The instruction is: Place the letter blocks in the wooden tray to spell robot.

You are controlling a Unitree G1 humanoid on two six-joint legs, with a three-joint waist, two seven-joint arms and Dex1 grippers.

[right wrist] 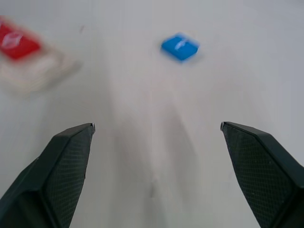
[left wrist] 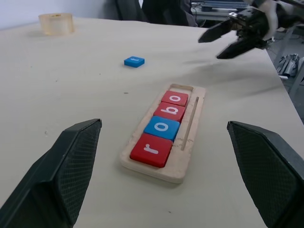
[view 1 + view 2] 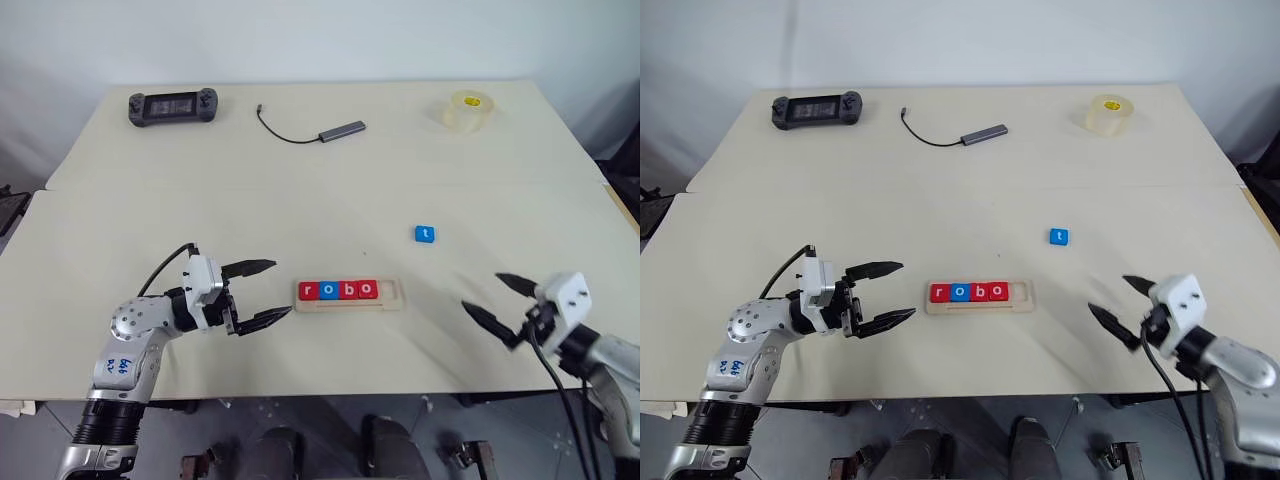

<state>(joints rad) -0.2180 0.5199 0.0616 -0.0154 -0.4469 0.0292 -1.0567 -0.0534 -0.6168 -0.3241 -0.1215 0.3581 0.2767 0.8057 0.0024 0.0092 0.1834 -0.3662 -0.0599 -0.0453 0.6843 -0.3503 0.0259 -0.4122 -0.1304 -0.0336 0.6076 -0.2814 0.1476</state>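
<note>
The wooden tray [image 3: 396, 296] lies near the table's front middle. Several letter blocks sit in its groove reading r, o, b, o: red r [image 3: 308, 291], blue o [image 3: 328, 291], red b [image 3: 348, 290], red o [image 3: 367, 290]. The slot at its right end is bare. A blue t block [image 3: 424, 234] lies loose on the table behind and to the right of the tray. My left gripper [image 3: 262, 291] stands open just left of the tray, holding nothing. My right gripper [image 3: 498, 300] is open and empty, well to the right of the tray.
At the back of the table lie a black handheld controller [image 3: 172, 106], a grey USB hub with cable [image 3: 341, 130] and a roll of clear tape [image 3: 467, 110]. A seam runs across the tabletop [image 3: 120, 230] behind the blocks.
</note>
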